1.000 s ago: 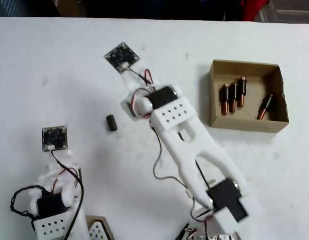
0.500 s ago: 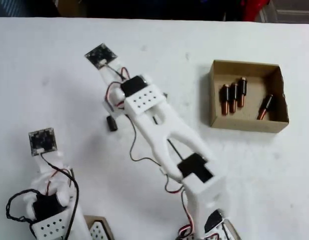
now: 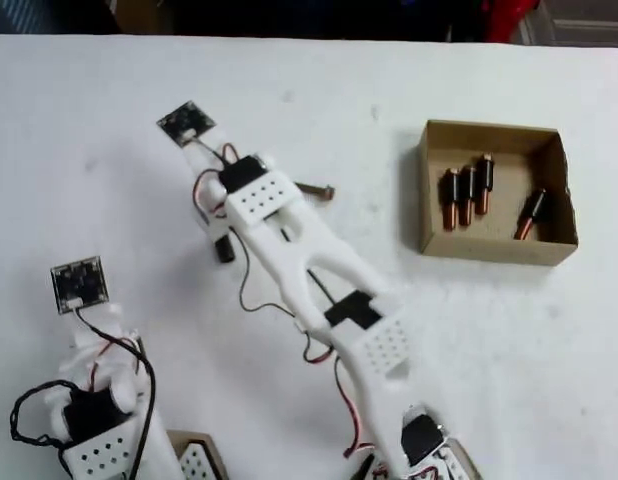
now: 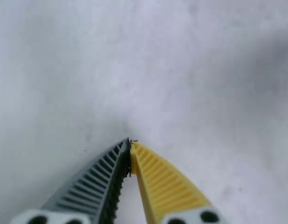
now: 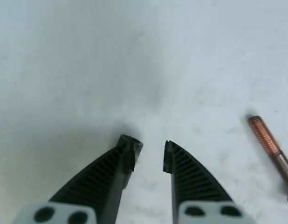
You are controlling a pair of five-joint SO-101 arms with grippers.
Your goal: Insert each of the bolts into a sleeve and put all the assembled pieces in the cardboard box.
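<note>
A black sleeve [image 3: 224,249] lies on the white table, just beside my right arm [image 3: 279,215], which stretches from the near edge toward the far left. A copper-tipped bolt [image 3: 315,190] lies loose on the arm's other side; the same bolt [image 5: 272,150] lies off to one side of my right gripper [image 5: 149,149]. That gripper hovers open over bare table, its black fingers holding nothing. My left gripper [image 4: 130,143] is shut and empty, its grey and yellow tips together above the table. The cardboard box [image 3: 429,190] at the right holds several assembled pieces [image 3: 467,196].
My left arm [image 3: 94,410] sits at the near left corner, its camera board [image 3: 79,283] raised. A dark edge [image 3: 289,20] bounds the table's far side. Open white surface lies between the bolt and the box.
My right arm has swung to the left across the table, uncovering the bolt and coming up beside the sleeve. My left arm shifted slightly left.
</note>
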